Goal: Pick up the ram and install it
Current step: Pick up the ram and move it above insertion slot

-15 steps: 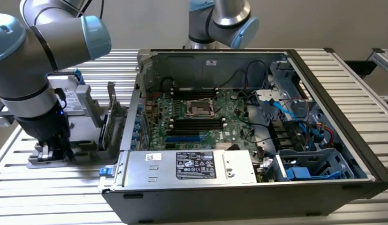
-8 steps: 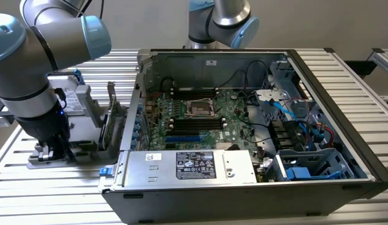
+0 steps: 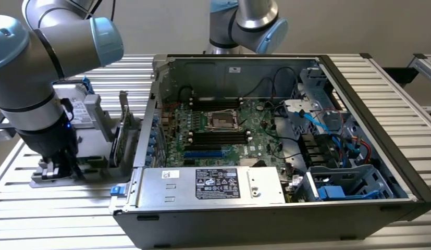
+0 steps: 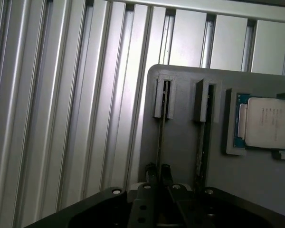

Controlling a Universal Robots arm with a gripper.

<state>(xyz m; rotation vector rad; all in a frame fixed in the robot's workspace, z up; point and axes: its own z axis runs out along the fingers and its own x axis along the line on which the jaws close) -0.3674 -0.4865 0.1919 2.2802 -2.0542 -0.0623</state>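
While hanging low at the exterior frame's lower left, the gripper (image 4: 159, 172) pinched the ram (image 4: 160, 137), which stood on edge in the grey holder (image 4: 180, 142), right between its closed fingertips.

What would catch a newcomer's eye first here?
An open black computer case with a green motherboard fills the exterior view's middle. At that view's left, the grey robot arm's hand hangs over a grey holder carrying a thin dark ram stick and a square silver processor chip.
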